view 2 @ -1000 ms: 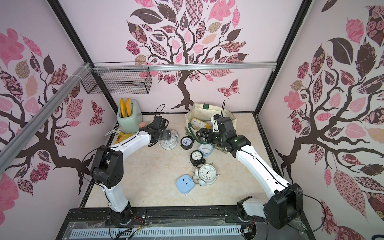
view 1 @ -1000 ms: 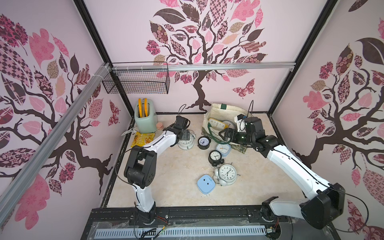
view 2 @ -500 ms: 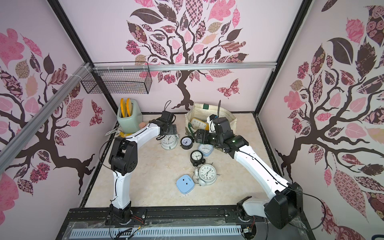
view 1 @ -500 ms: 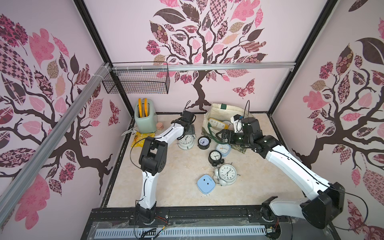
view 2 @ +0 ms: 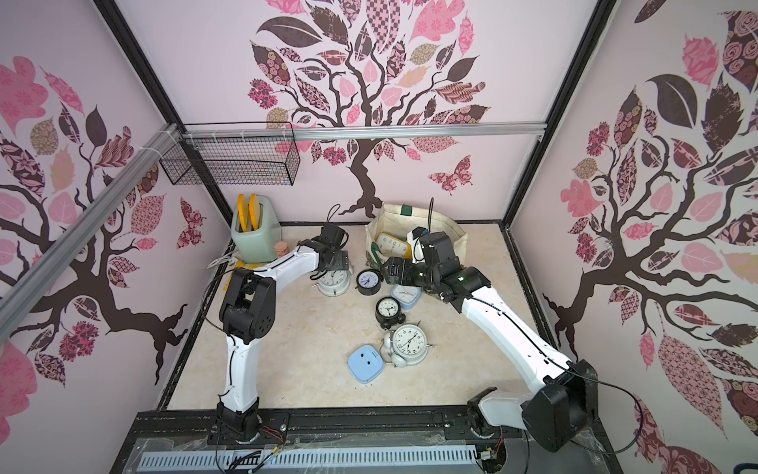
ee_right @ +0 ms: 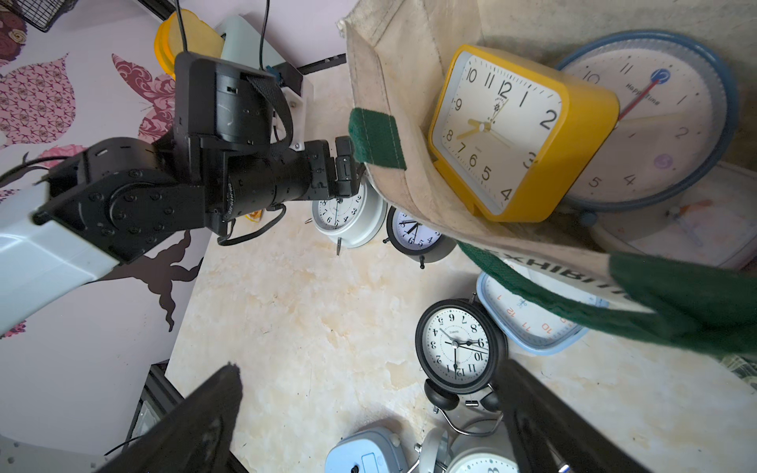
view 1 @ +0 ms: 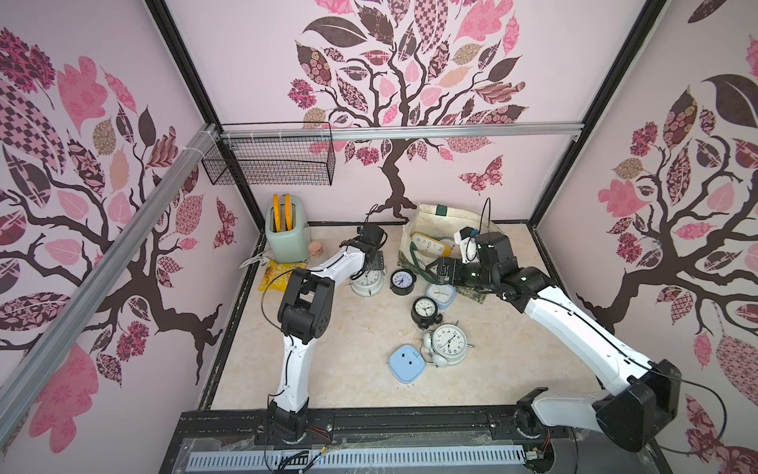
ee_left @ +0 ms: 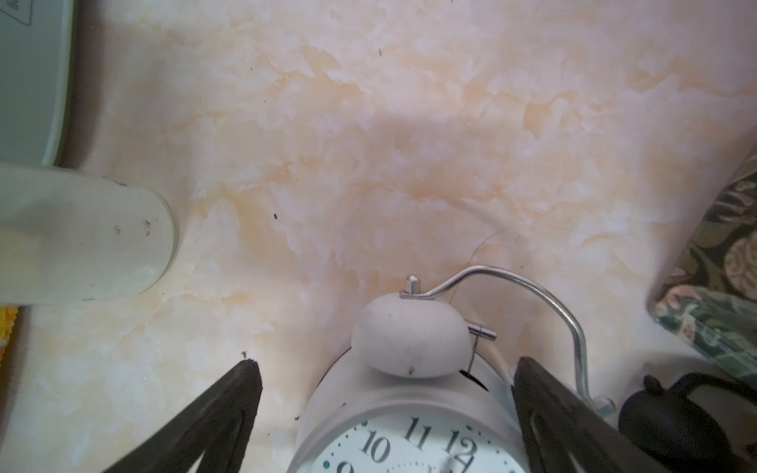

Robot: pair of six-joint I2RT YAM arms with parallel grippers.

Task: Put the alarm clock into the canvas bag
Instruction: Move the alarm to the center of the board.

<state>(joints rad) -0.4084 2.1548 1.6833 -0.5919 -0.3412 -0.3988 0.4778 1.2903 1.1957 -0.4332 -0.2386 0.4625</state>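
The left gripper (ee_left: 387, 368) is set, jaws spread, around a white alarm clock (ee_left: 409, 434) (face up) on the surface (ee_left: 409, 143). The right gripper (ee_right: 370, 366) is held, jaws spread, beside the nearby canvas bag (view 1: 428, 215).

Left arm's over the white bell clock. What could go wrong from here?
The white bell clock sits off-centre in the open left gripper, so closing may shove it into the black clock beside it. The canvas bag mouth is crowded by the yellow clock, and the open right gripper holds nothing, so the drop-in could snag.
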